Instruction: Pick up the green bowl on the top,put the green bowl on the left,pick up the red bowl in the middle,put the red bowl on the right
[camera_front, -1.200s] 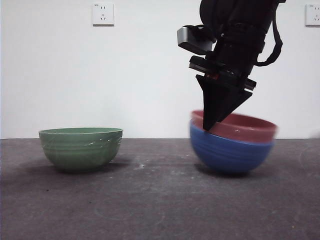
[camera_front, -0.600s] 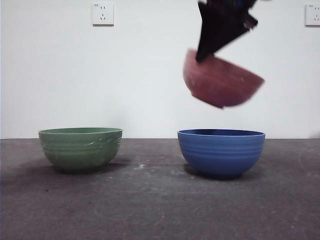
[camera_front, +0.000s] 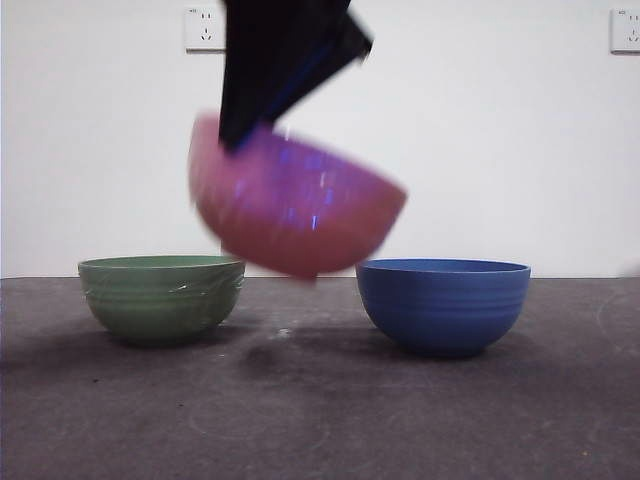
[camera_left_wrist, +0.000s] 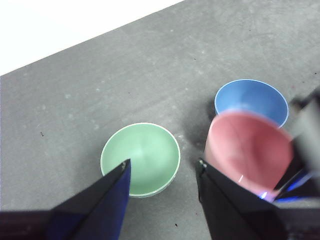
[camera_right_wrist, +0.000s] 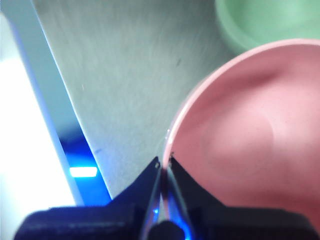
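White wall and a dark grey table (camera_front: 320, 420) frame your scene, with a wall socket (camera_front: 206, 28) at the upper left of the front view. Your right gripper (camera_right_wrist: 164, 161) has its jaws pinched on the rim of the red bowl (camera_front: 295, 205), which hangs tilted and blurred in the upper centre of the front view, clear of the table. The green bowl (camera_front: 161, 297) sits at lower left and the blue bowl (camera_front: 443, 303) at lower right, both upright. Your left gripper (camera_left_wrist: 162, 170) waits high above with jaws spread, holding nothing.

Right now the red bowl hangs between the green and blue ones, so you need to set it down there. Keep it high enough that its low side misses the blue rim, and slow down, since a one-sided rim pinch will probably let it swing. Level it before you lower.
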